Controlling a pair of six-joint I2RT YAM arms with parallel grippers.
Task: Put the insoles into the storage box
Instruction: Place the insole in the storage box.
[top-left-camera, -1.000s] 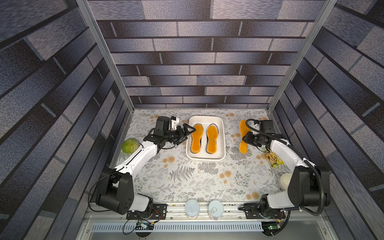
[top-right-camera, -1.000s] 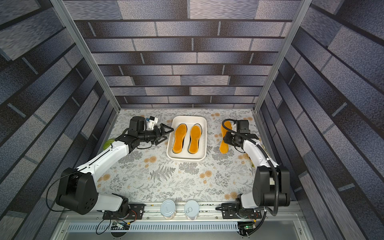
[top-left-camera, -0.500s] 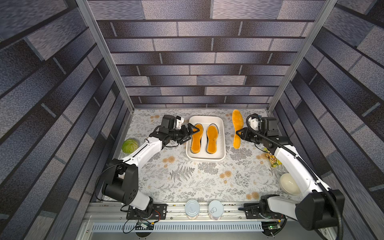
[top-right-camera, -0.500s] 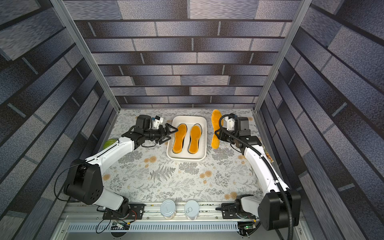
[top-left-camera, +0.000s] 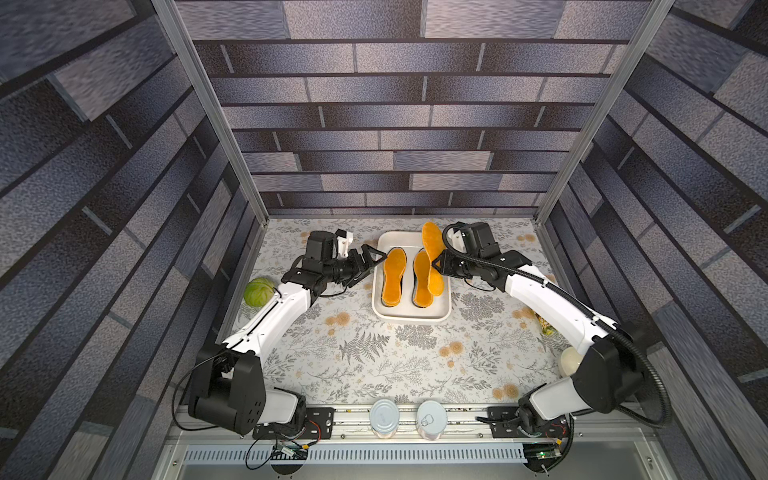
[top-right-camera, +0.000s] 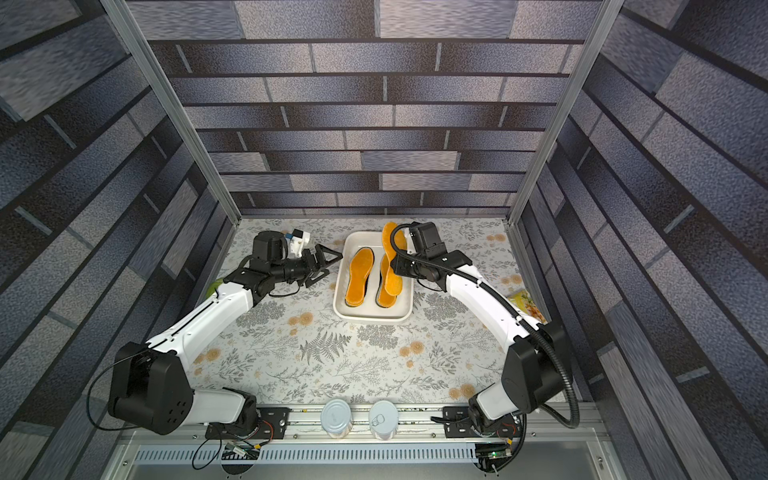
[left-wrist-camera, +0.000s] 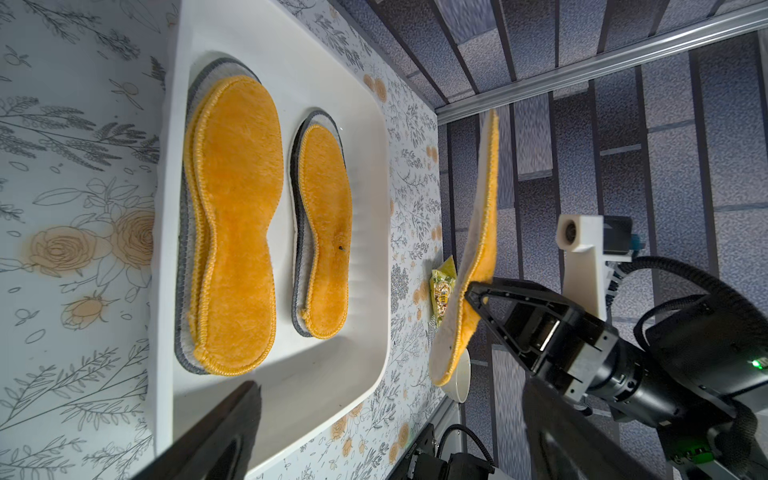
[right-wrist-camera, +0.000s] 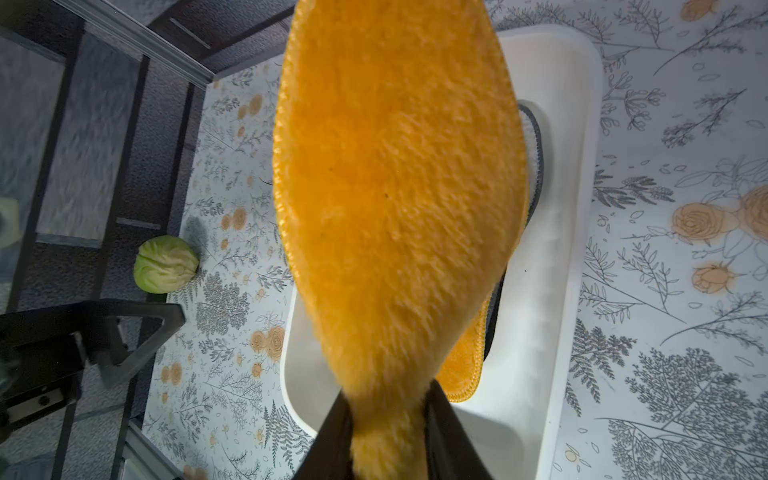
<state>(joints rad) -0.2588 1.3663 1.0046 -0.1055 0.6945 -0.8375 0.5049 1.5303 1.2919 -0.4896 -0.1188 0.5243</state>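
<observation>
The storage box (top-left-camera: 409, 320) (top-right-camera: 374, 318) is a shallow white tray at the table's back middle. In it lie two stacks of insoles (top-left-camera: 394, 276) (top-left-camera: 422, 286), each with a fuzzy orange one on top. The left wrist view shows grey felt pads with dark edging (left-wrist-camera: 181, 249) under them. My right gripper (top-left-camera: 437, 262) (right-wrist-camera: 388, 436) is shut on the narrow middle of another orange insole (top-left-camera: 431, 243) (right-wrist-camera: 395, 187) (left-wrist-camera: 482, 232). That insole hangs orange side up over the box's right side. My left gripper (top-left-camera: 372, 259) (left-wrist-camera: 390, 390) stands open and empty at the box's left rim.
A green cabbage (top-left-camera: 258, 291) lies by the left wall. By the right wall are a snack packet (top-left-camera: 546, 326) and a cream bowl (top-left-camera: 570, 360). Two cans (top-left-camera: 384, 417) (top-left-camera: 431, 417) stand at the front edge. Bare floral cloth lies between the box and the cans.
My right gripper has lifted the orange insole off the table right of the box and carried it left over the box's right side. The left gripper edged away from the box, still open.
</observation>
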